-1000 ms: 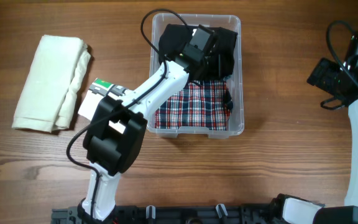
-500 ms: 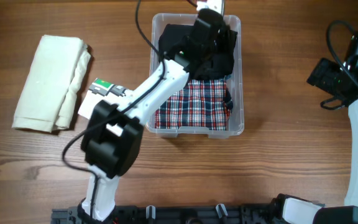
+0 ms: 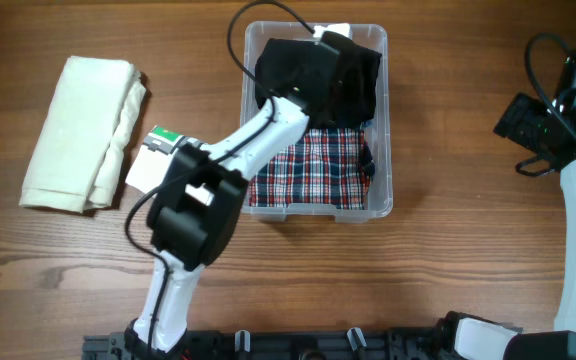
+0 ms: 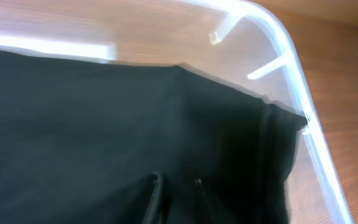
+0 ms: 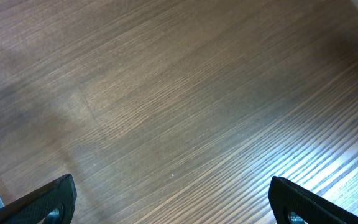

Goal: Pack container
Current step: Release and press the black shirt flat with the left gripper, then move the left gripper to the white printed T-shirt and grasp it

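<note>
The clear container (image 3: pixel 383 120) stands at the table's back centre, and its rim (image 4: pixel 291 68) shows in the left wrist view. A folded black garment (image 3: pixel 288 65) lies in its far half and a plaid garment (image 3: pixel 313 170) in its near half. My left gripper (image 3: pixel 340 62) reaches into the far end, low over the black garment (image 4: pixel 104 124). Its fingers stand only slightly apart (image 4: pixel 176 186), dark against the dark cloth, and I cannot see whether any fold lies between them. My right gripper (image 3: pixel 530 128) hangs at the right edge, wide open (image 5: pixel 173 196) over bare wood.
A folded cream cloth (image 3: pixel 83 135) lies at the far left of the wooden table. A small white packet with a green label (image 3: pixel 153 160) sits between it and the container, partly under my left arm. The right arm stands along the right edge.
The left wrist has shifted a little over the black garment at the container's far end, and its jaws have eased slightly apart. The right arm has not moved.
</note>
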Motion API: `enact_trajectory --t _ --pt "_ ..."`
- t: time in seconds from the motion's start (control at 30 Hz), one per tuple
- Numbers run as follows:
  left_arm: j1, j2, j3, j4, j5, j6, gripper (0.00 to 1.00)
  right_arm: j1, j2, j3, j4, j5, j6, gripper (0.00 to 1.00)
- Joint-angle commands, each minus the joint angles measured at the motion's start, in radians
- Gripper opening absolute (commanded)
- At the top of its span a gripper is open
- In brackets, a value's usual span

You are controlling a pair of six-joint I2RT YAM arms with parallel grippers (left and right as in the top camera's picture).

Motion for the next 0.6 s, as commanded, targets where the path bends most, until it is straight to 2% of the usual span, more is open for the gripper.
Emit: enact_trajectory --t 0.0,0.03,0.23,0.43,0.53,0.57 --pt "0.07 -0.244 0.004 -0.148 -0.018 0.004 0.07 0.0 -0.009 0.017 0.003 0.017 -0.001 1.0" --pt "0.086 -0.293 0.004 -0.211 -0.019 0.004 0.04 0.0 -0.009 0.017 0.003 0.017 -0.001 1.0" --pt "0.196 -0.563 0.004 -0.55 -0.085 0.004 0.04 0.0 -0.009 0.017 0.003 0.017 -0.001 1.0" --pt "0.323 -0.713 0.001 -0.966 -0.096 -0.035 0.06 0.0 -0.009 0.017 0.003 0.017 -0.001 1.0" --pt "0.394 -0.705 -0.041 -1.111 -0.097 -0.135 0.12 0.0 -0.009 0.017 0.003 0.017 -0.001 1.0" --pt "0.427 -0.705 -0.1 -1.115 -0.097 -0.137 0.22 0.0 -0.009 0.017 0.003 0.017 0.0 1.0"
